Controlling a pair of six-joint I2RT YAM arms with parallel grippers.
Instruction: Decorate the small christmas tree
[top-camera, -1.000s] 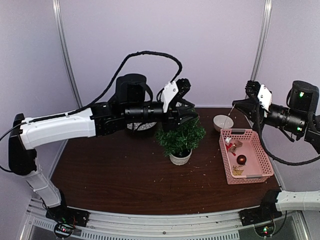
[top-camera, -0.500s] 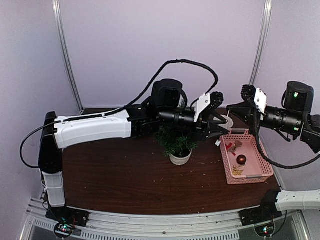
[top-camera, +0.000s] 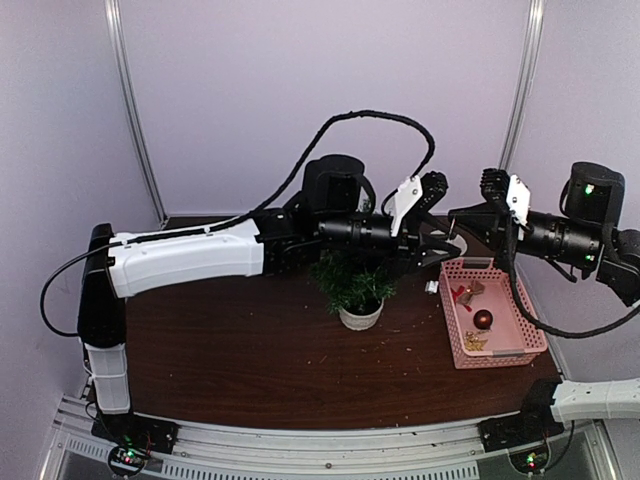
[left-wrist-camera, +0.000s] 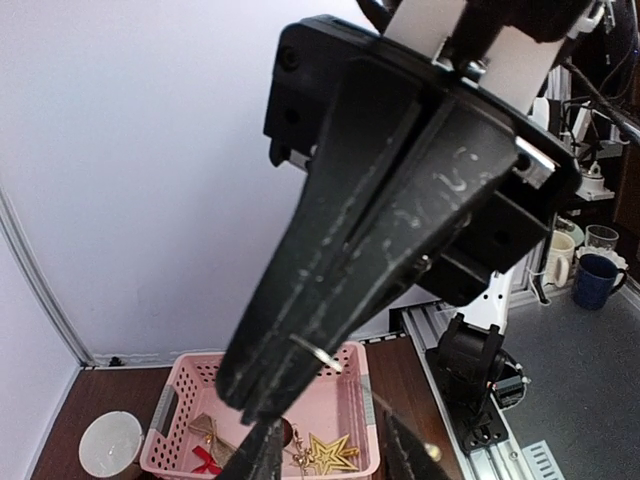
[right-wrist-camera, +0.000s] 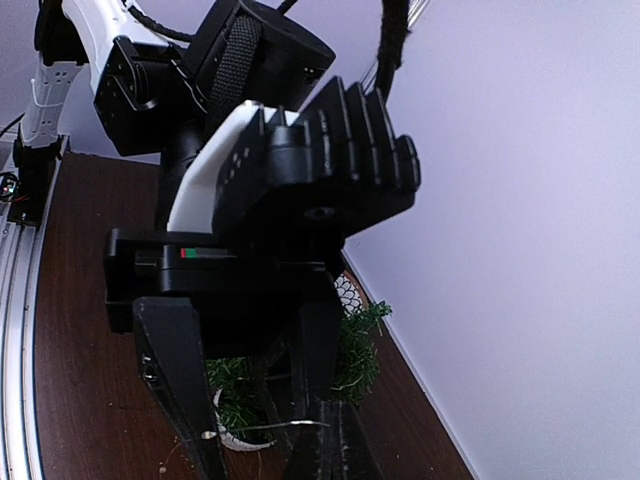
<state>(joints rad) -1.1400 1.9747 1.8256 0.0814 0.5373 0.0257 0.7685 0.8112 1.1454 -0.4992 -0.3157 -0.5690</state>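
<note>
Your left jaws (top-camera: 448, 250) stand open, their two fingers apart. Your right jaws (top-camera: 458, 214) are closed and pinch a thin wire (left-wrist-camera: 318, 354), which sticks out from the seam between their fingers. In the right wrist view that wire runs across the gap of your left jaws. I cannot tell whether it touches either finger.

The two sets of jaws face each other, tip to tip, raised above the table (top-camera: 230, 350).

The small christmas tree (top-camera: 352, 280) stands upright in its white pot (top-camera: 360, 318) near the middle of the table. It is not in either set of jaws. It sits under your left arm's wrist, with your left jaws reaching past it on its right side and higher than its top. Your right jaws are farther right again, well apart from the tree.

The pink basket (top-camera: 503, 353) lies on the table to the right of the tree, below your right jaws.
</note>
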